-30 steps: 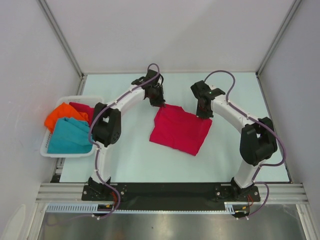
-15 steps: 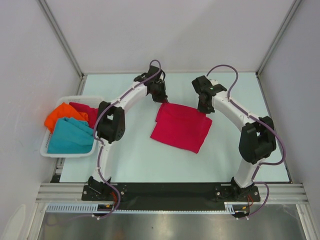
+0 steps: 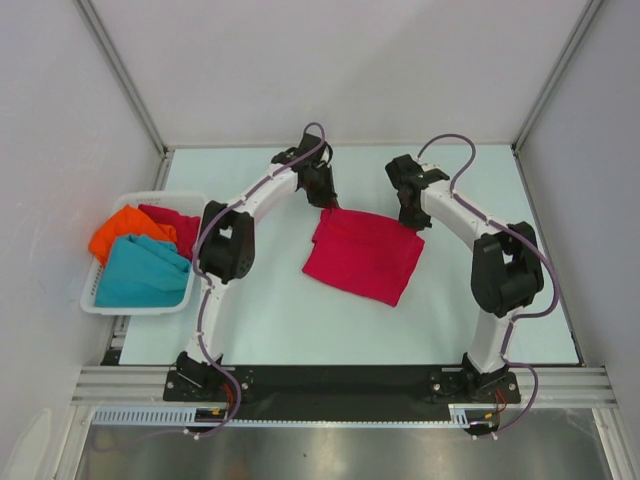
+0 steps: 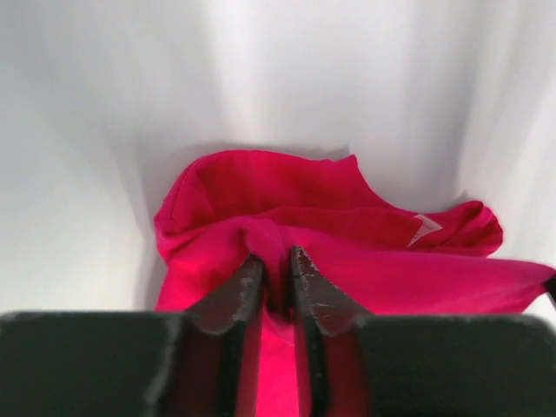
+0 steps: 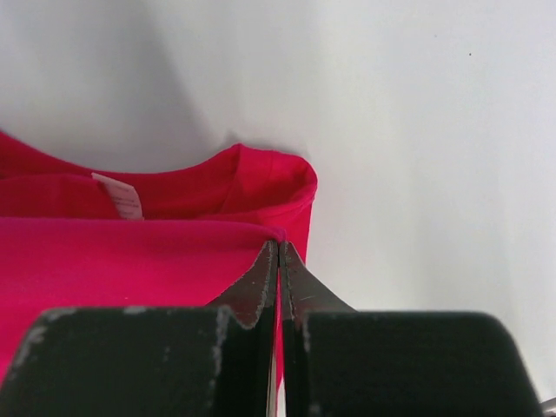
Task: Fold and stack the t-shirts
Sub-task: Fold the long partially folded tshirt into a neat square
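1. You find the crimson t-shirt [image 3: 362,255] lying folded in the middle of the pale surface [image 3: 260,310], a rough, slightly skewed rectangle with its lower corner pointing toward the bottom of the overhead frame.
2. Its cloth is plain, soft and bright crimson. In the left wrist view the far edge rolls up into rounded folds, and a small white label [image 4: 424,228] shows at the right.
3. Your left hand [image 3: 328,203] sits at the shirt's upper left corner. Its fingers stand only a narrow gap apart, pinching a raised fold of the red cloth.
4. Your right hand [image 3: 415,222] sits at the upper right corner. Its fingers are pressed together on the shirt's edge, with a thin sliver of red between them.
5. At the left of the overhead frame, the white basket [image 3: 100,300] holds the orange t-shirt [image 3: 125,228], the teal t-shirt [image 3: 140,272] and the second crimson t-shirt [image 3: 170,222], all crumpled and well apart from the folded one.
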`<action>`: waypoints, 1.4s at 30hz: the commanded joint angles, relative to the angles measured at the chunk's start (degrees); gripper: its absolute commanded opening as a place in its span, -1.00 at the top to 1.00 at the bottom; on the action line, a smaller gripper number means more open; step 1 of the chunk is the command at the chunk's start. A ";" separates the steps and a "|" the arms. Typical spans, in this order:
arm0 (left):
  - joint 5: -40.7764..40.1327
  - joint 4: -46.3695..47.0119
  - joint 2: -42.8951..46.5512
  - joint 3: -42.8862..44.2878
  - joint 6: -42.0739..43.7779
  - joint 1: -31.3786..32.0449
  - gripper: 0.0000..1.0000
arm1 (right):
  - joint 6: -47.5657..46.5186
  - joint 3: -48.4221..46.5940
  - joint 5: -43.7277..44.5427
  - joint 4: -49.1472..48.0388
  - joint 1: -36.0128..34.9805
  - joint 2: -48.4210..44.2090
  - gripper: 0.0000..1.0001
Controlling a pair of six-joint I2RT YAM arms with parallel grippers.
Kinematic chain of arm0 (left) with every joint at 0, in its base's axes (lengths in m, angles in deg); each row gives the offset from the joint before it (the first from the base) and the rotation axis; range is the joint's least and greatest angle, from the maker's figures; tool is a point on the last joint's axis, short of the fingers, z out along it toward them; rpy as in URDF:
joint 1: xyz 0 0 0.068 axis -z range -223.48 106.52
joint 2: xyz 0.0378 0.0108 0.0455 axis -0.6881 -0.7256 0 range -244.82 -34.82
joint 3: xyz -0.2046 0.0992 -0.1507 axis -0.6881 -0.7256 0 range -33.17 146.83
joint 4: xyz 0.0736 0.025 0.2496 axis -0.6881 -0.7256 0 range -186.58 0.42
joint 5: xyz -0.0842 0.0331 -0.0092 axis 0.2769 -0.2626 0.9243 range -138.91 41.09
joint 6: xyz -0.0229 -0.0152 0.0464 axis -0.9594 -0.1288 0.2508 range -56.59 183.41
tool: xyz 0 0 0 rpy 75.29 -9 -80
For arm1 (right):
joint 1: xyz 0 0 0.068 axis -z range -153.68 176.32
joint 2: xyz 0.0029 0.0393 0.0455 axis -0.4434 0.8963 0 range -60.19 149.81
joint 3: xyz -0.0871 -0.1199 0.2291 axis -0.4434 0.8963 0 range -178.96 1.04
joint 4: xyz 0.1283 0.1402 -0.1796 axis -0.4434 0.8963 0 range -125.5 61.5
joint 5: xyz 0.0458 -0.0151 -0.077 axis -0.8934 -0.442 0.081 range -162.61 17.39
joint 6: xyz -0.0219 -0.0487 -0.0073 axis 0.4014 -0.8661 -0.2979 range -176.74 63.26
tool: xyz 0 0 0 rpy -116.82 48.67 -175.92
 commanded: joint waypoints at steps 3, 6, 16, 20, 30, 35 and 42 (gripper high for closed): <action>-0.44 -0.12 0.27 1.08 2.28 -1.58 -0.15 | 1.22 -1.13 3.16 -0.49 1.12 2.70 0.51; -0.97 -0.12 1.15 0.02 2.98 -2.20 -0.51 | 1.39 -1.65 3.68 -0.41 1.21 3.14 0.45; -2.21 -0.21 7.47 -6.04 3.07 -3.69 -0.89 | 0.86 -3.85 4.13 0.64 1.65 2.01 0.38; -2.90 1.02 12.91 -11.13 2.90 -3.34 -0.88 | 0.69 -3.68 2.28 1.44 -0.80 -0.10 0.39; -8.79 3.05 24.52 -23.80 2.98 -3.17 -0.90 | 4.73 3.26 0.17 3.98 -10.91 -5.55 0.38; -8.00 4.97 28.91 -29.93 2.11 -2.64 -0.90 | 6.48 5.90 -0.18 5.22 -13.73 -9.50 0.39; -8.45 11.39 36.48 -44.44 -0.27 1.05 -0.90 | 10.79 14.68 -2.82 2.24 -19.88 -10.39 0.40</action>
